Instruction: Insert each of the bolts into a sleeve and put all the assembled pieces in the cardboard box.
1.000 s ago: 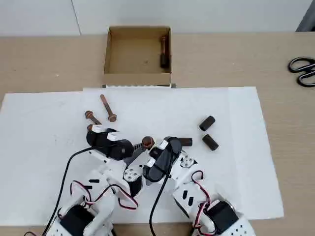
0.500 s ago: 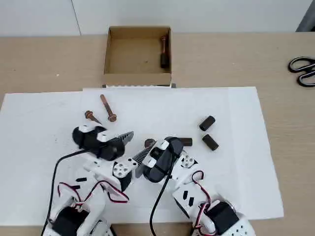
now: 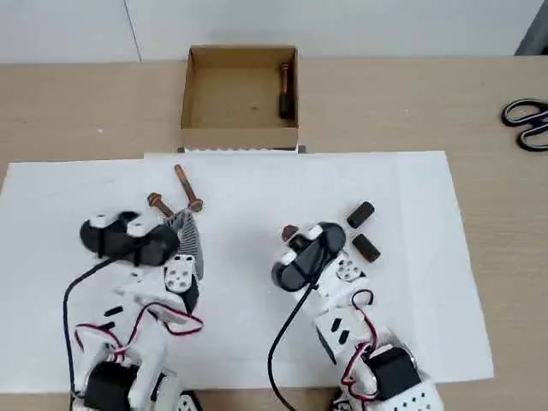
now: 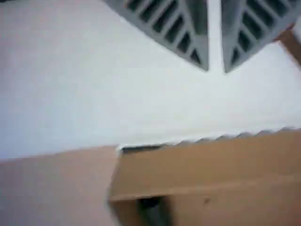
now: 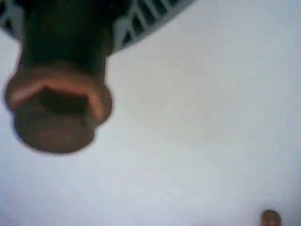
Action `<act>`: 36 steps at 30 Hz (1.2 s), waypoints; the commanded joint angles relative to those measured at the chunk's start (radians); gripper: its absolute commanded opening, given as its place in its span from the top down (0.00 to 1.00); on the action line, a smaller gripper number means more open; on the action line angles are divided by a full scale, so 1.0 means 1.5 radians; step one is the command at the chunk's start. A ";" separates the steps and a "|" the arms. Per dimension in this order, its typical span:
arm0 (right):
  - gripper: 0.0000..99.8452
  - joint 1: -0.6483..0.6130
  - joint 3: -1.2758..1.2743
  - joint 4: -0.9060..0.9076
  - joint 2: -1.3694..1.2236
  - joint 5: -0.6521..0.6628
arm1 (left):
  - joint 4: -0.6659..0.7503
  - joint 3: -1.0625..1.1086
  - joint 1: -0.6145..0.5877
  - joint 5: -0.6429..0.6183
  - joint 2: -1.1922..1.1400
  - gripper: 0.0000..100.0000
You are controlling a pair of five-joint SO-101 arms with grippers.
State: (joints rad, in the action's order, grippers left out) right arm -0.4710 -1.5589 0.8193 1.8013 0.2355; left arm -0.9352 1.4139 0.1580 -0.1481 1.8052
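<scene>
A light wooden table (image 3: 86,103) stands against a white wall (image 3: 342,26). A large white paper sheet (image 3: 257,184) covers most of the near half of the table. Black-handled scissors (image 3: 527,122) lie on the bare wood at the far right edge, well apart from everything else.

The cardboard box (image 3: 240,137) sits on the wood just past the far edge of the paper, open at the top. One assembled piece (image 3: 285,90), a bolt in a dark sleeve, lies inside along the box's right wall.

Two loose bolts rest on the paper's left part. The longer bolt (image 3: 186,188) lies at a slant, and the shorter bolt (image 3: 159,203) lies just beside it. Two loose dark sleeves lie on the right part of the paper near each other. One is the farther sleeve (image 3: 360,214), and the other is the nearer sleeve (image 3: 366,247).

The left gripper (image 3: 184,224) hangs over the paper close to the two loose bolts. In its wrist view its jaws stand a narrow gap apart with nothing between them. The box's front wall lies ahead, and part of a bolt shows at the frame's edge.

The right gripper (image 3: 294,237) is over the middle of the paper, left of the loose sleeves. It is clamped on a held sleeve (image 5: 66,37), and a copper-coloured bolt head (image 5: 59,113) sticks out from the end of that sleeve.
</scene>
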 commanded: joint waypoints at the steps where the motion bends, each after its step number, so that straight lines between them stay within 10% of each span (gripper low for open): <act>1: 1.00 0.051 0.048 -0.019 -0.001 -0.034 | 0.004 0.065 -0.048 0.021 0.006 0.99; 11: 1.00 0.128 0.199 -0.021 -0.095 -0.041 | 0.037 0.180 -0.066 0.026 0.006 0.99; 36: 1.00 0.120 1.239 -0.148 -1.307 -0.107 | 0.040 0.178 -0.064 0.025 0.005 0.99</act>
State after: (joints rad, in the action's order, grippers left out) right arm -0.2731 0.1227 0.6521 -0.0522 0.0760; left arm -0.9014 1.6840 0.0660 -0.1143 1.8036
